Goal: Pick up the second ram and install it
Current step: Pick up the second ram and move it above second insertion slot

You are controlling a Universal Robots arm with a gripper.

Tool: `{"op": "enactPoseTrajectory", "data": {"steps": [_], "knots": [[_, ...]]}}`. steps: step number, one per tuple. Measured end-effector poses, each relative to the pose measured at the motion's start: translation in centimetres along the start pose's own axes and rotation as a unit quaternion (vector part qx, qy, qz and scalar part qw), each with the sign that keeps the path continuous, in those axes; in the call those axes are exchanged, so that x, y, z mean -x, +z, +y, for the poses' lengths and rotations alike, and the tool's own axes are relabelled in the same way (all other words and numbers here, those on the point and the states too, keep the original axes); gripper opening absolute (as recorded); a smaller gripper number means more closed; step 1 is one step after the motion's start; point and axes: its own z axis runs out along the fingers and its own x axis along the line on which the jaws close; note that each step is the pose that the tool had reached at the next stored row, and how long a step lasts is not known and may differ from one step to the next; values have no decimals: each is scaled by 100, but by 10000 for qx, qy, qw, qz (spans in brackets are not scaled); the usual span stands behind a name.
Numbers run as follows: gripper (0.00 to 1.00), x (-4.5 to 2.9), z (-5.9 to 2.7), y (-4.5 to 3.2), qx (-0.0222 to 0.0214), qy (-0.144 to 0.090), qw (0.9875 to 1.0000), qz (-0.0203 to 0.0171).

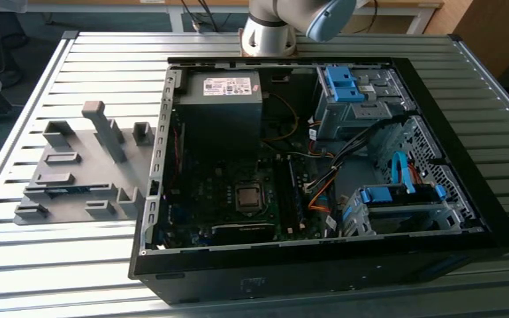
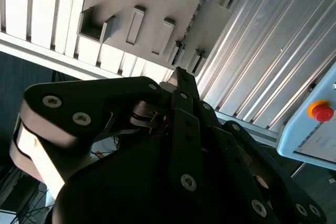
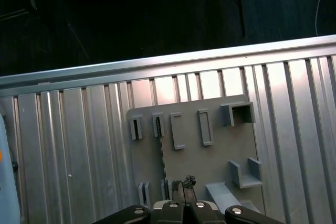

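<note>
Gripper (image 2: 178, 74): fingers pressed together, holding nothing | second ram (image 3: 161, 153): standing on edge in grey holder plate (image 1: 77, 199), clear of the gripper | plate: exterior view's left, beside computer case (image 1: 325, 268)

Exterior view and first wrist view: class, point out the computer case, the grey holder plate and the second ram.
computer case (image 1: 325, 268), exterior view, black near wall.
grey holder plate (image 1: 95, 179), exterior view, bare flat top.
second ram (image 3: 161, 153), first wrist view, middle of strip.
</note>
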Motion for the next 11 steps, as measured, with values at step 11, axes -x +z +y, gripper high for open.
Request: {"op": "enactPoseTrajectory", "data": {"steps": [11], "knots": [[11,0,0,2,2,-113,9999,4]]}}
